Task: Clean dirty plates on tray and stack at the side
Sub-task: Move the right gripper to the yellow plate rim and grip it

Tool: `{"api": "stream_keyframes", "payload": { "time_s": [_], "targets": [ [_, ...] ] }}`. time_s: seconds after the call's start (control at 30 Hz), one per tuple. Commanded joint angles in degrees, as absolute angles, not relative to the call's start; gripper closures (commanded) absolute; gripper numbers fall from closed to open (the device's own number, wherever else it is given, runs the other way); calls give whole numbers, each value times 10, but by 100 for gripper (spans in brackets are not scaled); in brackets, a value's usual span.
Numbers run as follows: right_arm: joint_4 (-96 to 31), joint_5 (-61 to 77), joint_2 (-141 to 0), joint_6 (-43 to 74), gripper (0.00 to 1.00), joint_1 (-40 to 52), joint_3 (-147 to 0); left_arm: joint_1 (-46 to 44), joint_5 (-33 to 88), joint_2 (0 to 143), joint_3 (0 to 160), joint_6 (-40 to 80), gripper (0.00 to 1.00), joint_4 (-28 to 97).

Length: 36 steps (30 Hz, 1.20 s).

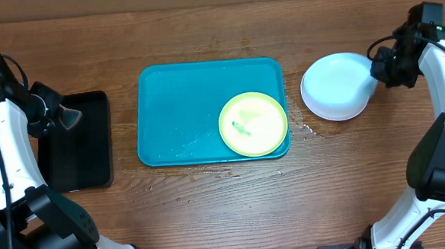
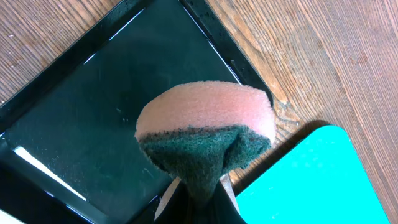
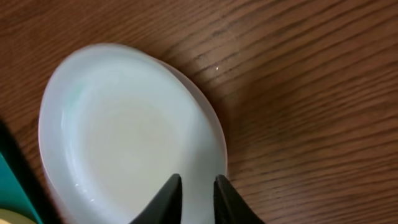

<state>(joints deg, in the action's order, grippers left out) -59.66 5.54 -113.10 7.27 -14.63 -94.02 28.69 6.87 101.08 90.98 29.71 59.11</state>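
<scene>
Your left claw clamps the sponge (soft, squashy) while your right claw shows fingers almost together at the rim of the white plate, grip unclear; the smeared yellow-green plate, on the tray between both claws, looks light, stiff and slick, so pinch its rim.

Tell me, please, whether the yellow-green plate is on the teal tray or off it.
On it: the yellow-green plate lies on the teal tray at its right end, a green smear on it.
</scene>
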Motion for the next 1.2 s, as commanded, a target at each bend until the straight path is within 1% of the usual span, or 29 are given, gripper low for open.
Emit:
{"api": "stream_keyframes", "payload": {
  "time_s": [0.0, 0.07, 0.13, 0.23, 0.3, 0.37, 0.43, 0.47, 0.53, 0.63, 0.8, 0.93, 1.1, 1.17],
  "targets": [
    [-585, 61, -1123, 73, 78, -143, -924, 285, 73, 1012, 905, 298, 96, 591],
    [-580, 67, -1123, 74, 78, -140, -921, 285, 73, 1012, 905, 298, 96, 591],
    [-576, 105, -1123, 73, 78, -133, -921, 284, 73, 1012, 905, 298, 96, 591],
    [-567, 198, -1123, 63, 70, -107, -921, 284, 73, 1012, 905, 298, 96, 592],
    [-558, 240, -1123, 39, 62, -79, -921, 284, 73, 1012, 905, 298, 96, 592],
    [-547, 245, -1123, 30, 54, -47, -920, 284, 73, 1012, 905, 298, 96, 593],
    [-534, 245, -1123, 15, 43, -7, -917, 284, 73, 1012, 905, 295, 96, 594],
    [-523, 240, -1124, 12, 33, 16, -915, 284, 73, 1012, 905, 295, 96, 594],
    [-503, 203, -1124, 12, 28, 59, -908, 284, 73, 1012, 905, 295, 96, 596],
    [-480, 119, -1133, 12, 25, 120, -899, 284, 73, 1012, 905, 287, 96, 596],
    [-466, -30, -1192, 12, 25, 206, -899, 284, 73, 1012, 905, 287, 96, 595],
    [-468, -56, -1225, 12, 32, 226, -899, 284, 73, 1012, 905, 287, 96, 593],
    [-473, -55, -1233, 12, 32, 228, -900, 284, 73, 1012, 905, 287, 96, 585],
    [-480, -55, -1233, 12, 34, 228, -900, 284, 73, 1012, 905, 287, 96, 584]
  ]
}}
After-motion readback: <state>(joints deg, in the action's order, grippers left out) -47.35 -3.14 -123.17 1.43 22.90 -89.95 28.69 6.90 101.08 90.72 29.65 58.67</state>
